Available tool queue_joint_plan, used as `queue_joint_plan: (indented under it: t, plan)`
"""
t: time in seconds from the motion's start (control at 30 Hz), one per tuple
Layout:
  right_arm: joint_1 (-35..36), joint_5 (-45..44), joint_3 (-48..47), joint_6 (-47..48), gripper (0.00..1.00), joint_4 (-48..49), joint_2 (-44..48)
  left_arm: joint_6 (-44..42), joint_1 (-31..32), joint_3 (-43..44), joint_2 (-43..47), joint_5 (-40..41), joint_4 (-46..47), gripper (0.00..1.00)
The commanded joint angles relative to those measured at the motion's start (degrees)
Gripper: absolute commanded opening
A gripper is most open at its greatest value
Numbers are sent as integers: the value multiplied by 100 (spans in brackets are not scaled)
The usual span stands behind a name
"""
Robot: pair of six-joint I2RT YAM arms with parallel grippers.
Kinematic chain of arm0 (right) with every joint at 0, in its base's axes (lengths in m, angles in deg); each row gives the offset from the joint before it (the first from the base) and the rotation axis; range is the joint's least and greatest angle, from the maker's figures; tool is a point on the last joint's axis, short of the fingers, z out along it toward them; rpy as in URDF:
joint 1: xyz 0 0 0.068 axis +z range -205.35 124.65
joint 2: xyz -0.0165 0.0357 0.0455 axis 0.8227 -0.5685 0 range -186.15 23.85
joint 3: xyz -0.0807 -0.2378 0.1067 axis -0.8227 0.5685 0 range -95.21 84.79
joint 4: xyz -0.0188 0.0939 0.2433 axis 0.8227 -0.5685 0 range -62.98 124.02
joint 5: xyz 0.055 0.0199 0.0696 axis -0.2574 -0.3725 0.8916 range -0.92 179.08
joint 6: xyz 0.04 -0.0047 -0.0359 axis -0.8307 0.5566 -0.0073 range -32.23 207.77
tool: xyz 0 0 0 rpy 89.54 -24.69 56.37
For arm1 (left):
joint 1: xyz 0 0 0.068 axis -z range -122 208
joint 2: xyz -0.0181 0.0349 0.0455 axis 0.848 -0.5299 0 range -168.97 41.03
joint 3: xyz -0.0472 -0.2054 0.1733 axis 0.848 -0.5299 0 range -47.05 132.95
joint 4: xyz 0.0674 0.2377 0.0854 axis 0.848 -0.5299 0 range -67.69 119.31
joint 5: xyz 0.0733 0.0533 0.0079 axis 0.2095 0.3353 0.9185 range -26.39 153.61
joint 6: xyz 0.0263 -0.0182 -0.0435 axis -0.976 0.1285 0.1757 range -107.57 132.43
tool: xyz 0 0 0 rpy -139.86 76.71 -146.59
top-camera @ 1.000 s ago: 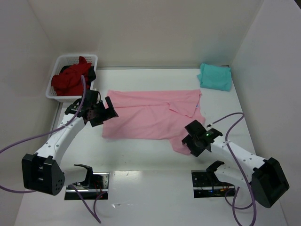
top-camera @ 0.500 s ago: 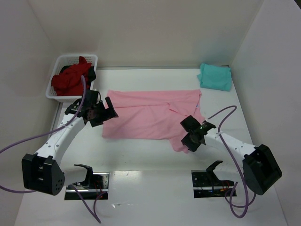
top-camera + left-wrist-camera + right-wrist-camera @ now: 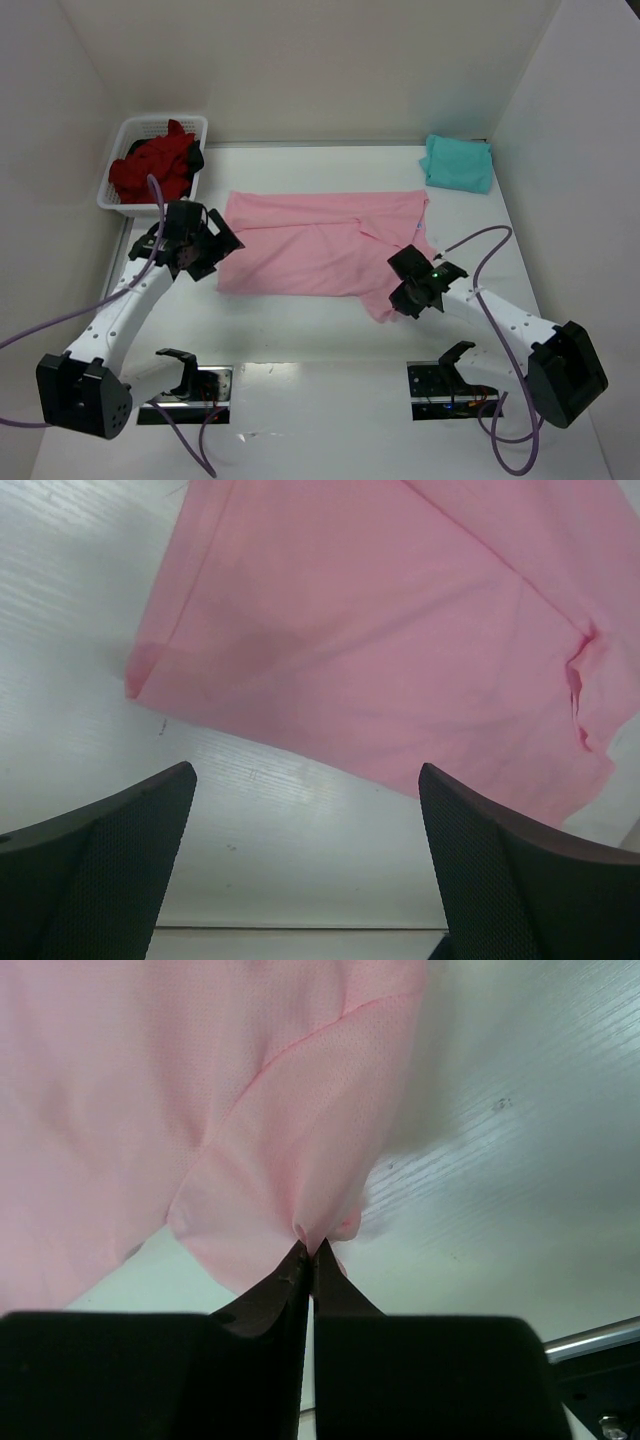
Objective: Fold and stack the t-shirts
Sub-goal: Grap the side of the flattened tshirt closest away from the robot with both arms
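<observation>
A light pink t-shirt point(image 3: 320, 240) lies spread across the middle of the table, also filling the left wrist view point(image 3: 400, 630). My right gripper point(image 3: 400, 293) is shut on the pink t-shirt's near right corner, and the cloth point(image 3: 300, 1140) bunches into the closed tips point(image 3: 310, 1247). My left gripper point(image 3: 218, 243) hangs open over the shirt's left edge, its fingers point(image 3: 110, 850) wide apart above bare table just short of the hem. A folded teal t-shirt point(image 3: 458, 162) rests at the back right. Dark red t-shirts point(image 3: 152, 166) are heaped in the basket.
A white lattice basket point(image 3: 135, 128) stands at the back left corner. White walls close in the table on three sides. Purple cables loop from both arms, and two black mounts point(image 3: 190, 372) sit at the near edge.
My right gripper has closed on the pink shirt's near right corner. The left arm has swung a little left and toward me, jaws still open.
</observation>
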Motion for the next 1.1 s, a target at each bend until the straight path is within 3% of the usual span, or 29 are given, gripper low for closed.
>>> queue_joint_plan:
  t: [0.0, 0.2, 0.47, 0.8, 0.9, 1.07]
  plan:
    - [52, -81, -13, -171, 2, -60, 356, 703, -31, -335, -246, 0, 205, 100]
    - [52, -81, -13, -110, 2, -121, 666, 1136, -31, -662, -433, 131, 258, 100]
    - [52, -81, -105, 163, 2, -68, 718, 1913, -31, -988, -389, 991, 219, 96]
    - [52, -81, -180, 339, 5, 37, 604, 2102, -31, -988, -1409, 1300, 277, 94]
    - [-1, -81, -180, 339, 5, 37, 604, 2103, -31, -1040, -1496, 1362, 311, 87]
    - [-63, -81, -180, 339, 5, 37, 657, 2103, -31, -1040, -1443, 1415, 311, 61]
